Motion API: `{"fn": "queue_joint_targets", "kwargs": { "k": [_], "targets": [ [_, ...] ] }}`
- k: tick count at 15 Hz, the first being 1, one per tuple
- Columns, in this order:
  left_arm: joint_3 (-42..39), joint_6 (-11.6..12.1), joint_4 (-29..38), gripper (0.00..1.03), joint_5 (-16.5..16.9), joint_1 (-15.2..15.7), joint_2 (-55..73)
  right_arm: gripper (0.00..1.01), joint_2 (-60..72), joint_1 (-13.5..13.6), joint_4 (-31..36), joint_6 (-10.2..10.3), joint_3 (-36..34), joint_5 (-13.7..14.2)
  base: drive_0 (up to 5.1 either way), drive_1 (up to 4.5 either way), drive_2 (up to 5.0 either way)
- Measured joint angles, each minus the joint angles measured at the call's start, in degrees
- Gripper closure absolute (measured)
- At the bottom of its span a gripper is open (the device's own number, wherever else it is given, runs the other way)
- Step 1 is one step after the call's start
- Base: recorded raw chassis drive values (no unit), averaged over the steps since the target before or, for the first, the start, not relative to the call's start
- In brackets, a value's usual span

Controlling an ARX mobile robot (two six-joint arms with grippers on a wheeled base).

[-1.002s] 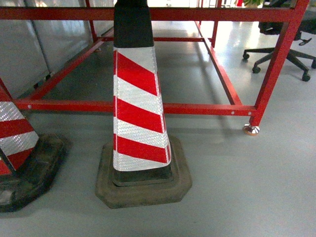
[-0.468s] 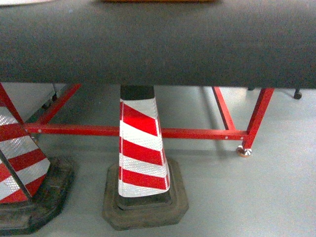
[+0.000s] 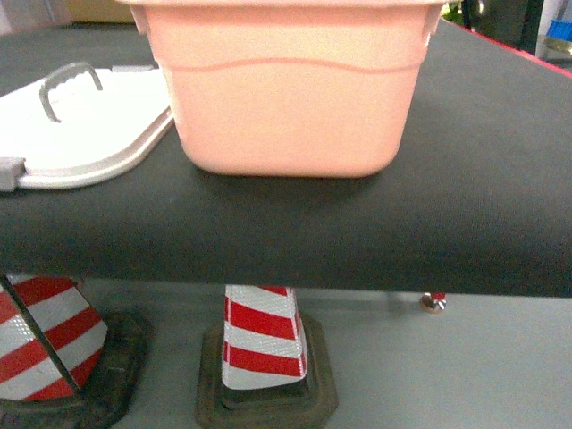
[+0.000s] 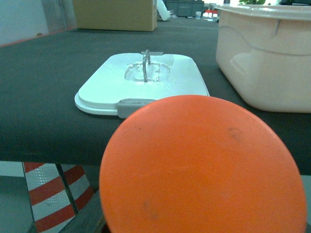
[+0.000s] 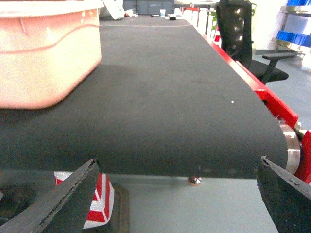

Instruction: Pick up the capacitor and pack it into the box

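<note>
The peach-pink box [image 3: 286,98] stands open on the black table [image 3: 429,223], with its white lid [image 3: 80,125] lying flat to its left. A big orange disc, the capacitor [image 4: 204,165], fills the lower left wrist view. It hangs just short of the table's front edge, in front of the lid [image 4: 146,82] and left of the box [image 4: 262,58]. It hides the left jaws that hold it. My right gripper [image 5: 177,194] is open and holds nothing, low at the table's front edge, to the right of the box [image 5: 43,53]. Neither gripper shows in the head view.
Two red-and-white traffic cones [image 3: 264,344] [image 3: 45,340] stand on the floor under the table's front edge. A brown cardboard box [image 4: 114,14] sits at the table's far side. A black office chair [image 5: 243,39] stands beyond the table's red right edge [image 5: 262,92].
The head view has risen from the floor and red frame under the table to the tabletop. The box and lid have come into view and the cones have dropped to the bottom.
</note>
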Motion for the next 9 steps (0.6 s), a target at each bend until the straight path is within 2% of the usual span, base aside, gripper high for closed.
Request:
{"fn": "queue_joint_targets", "kwargs": {
  "k": [9],
  "targets": [
    [0.0, 0.0, 0.0, 0.59, 0.0, 0.0, 0.0, 0.03, 0.0, 0.0, 0.2, 0.0, 0.0, 0.0, 0.0, 0.0, 0.0]
  ]
}}
